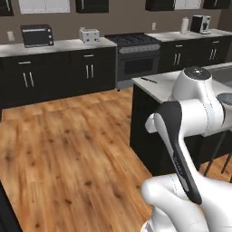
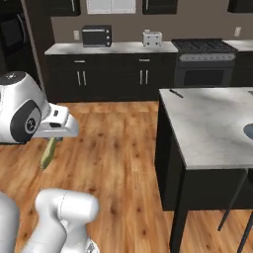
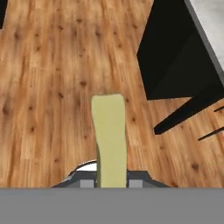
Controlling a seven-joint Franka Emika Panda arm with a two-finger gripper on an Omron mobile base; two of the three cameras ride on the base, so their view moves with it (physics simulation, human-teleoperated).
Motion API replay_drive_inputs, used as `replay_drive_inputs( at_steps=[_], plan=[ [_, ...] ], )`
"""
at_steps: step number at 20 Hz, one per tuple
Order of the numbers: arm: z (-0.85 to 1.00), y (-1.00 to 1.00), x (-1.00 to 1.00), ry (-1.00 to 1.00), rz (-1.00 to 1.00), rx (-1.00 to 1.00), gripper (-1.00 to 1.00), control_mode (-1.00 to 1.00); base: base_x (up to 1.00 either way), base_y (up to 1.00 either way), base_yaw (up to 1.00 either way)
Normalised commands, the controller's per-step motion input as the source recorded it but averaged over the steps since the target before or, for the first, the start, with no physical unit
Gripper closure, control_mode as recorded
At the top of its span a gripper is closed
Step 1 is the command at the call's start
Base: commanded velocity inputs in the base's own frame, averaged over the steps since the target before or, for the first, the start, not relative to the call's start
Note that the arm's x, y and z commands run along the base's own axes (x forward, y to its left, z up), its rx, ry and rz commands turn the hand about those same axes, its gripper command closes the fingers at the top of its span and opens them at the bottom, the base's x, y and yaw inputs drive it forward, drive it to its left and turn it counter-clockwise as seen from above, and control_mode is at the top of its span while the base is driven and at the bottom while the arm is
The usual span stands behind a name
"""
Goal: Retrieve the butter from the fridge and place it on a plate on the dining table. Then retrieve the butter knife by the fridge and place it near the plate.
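butter (image 3: 109, 140), a pale yellow stick, is clamped in the closed pincer (image 3: 111, 177), hanging above the wooden floor (image 3: 48, 78); in the right base view the stick (image 2: 48, 152) points down under the hand; the dining counter (image 2: 212, 123) stands nearby, the butter knife (image 2: 176, 93) lying at its far corner

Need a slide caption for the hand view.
Pincer shut on the butter, carried over the wood floor near the table's black base.
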Motion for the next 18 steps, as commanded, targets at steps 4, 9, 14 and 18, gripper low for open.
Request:
replay_drive_inputs(
  at_steps=[4, 9, 14, 18],
  plan=[
    [0.00, 0.00, 0.00, 0.00, 0.00, 0.00, 1.00, 1.00, 0.00, 0.00, -0.56],
    [0.00, 0.00, 0.00, 0.00, 0.00, 0.00, 1.00, 1.00, 0.00, -0.24, -0.14],
    [0.00, 0.00, 0.00, 0.00, 0.00, 0.00, 1.00, 1.00, 0.04, -0.87, 0.17],
    [0.00, 0.00, 0.00, 0.00, 0.00, 0.00, 1.00, 1.00, 0.11, -1.00, 0.25]
  ],
)
